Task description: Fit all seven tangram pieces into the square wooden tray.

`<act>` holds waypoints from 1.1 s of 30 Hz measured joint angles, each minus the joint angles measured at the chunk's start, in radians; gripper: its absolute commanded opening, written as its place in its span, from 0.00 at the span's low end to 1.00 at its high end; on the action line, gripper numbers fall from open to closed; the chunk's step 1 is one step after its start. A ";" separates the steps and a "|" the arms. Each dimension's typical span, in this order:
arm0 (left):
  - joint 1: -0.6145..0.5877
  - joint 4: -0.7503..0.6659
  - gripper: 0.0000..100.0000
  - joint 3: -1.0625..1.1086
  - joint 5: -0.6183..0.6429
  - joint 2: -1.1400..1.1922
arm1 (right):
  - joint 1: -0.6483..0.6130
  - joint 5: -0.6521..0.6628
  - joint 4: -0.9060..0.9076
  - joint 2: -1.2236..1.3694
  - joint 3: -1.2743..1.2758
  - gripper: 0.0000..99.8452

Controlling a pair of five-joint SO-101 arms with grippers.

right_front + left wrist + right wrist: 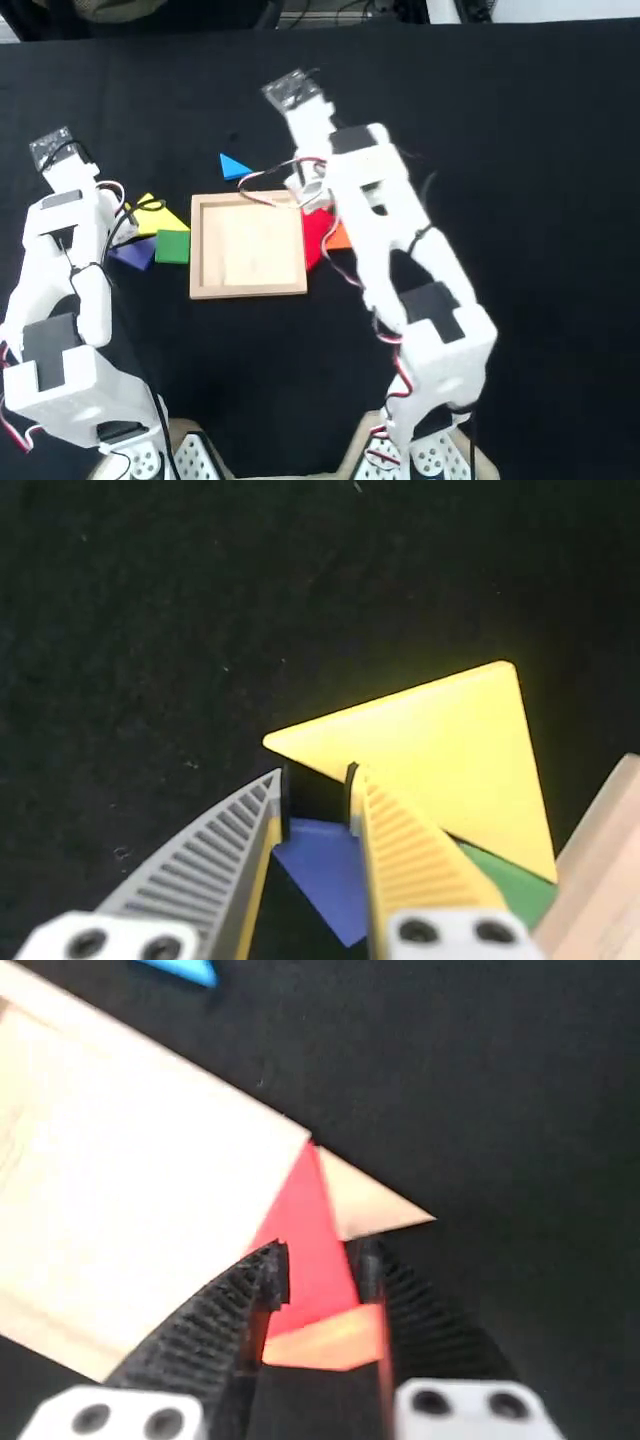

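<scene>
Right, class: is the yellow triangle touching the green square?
Touching. In the left wrist view the yellow triangle meets the green square edge to edge, with no black cloth showing between them.

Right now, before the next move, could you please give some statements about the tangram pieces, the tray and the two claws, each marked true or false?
1. No piece lies flat inside the wooden tray. True.
2. The light blue triangle is in the tray. False: it lies on the black cloth beyond the tray's far edge.
3. The green square sits next to the yellow triangle, on the left arm's side of the tray. True.
4. The left claw is at the orange piece. False: it is at a corner of the yellow triangle.
5. The red triangle sits in the right claw. True.
</scene>
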 measured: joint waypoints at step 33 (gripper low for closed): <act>0.018 -0.005 0.12 0.006 0.012 0.002 | 0.018 0.115 0.400 0.350 -0.410 0.22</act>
